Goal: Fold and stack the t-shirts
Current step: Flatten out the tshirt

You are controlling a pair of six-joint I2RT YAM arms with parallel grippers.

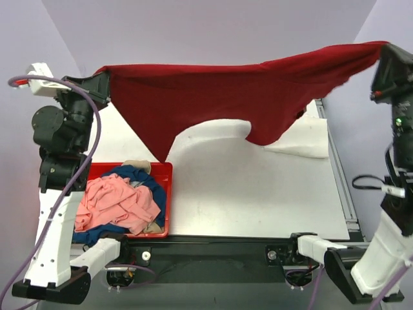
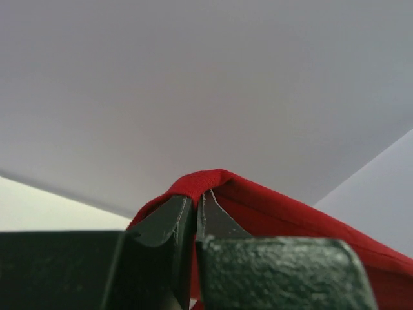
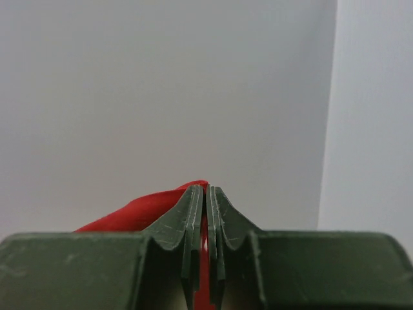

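The dark red t-shirt hangs stretched wide in the air above the far half of the table. My left gripper is shut on its left corner, and the cloth folds over the fingertips in the left wrist view. My right gripper is shut on its right corner, with red cloth pinched between the jaws. A white t-shirt lies on the table at the far right, partly behind the red one. Pink, blue and beige t-shirts lie heaped in the bin.
A red plastic bin stands at the near left of the white table, beside the left arm's base. A black rail runs along the near edge. Grey walls stand behind and at both sides.
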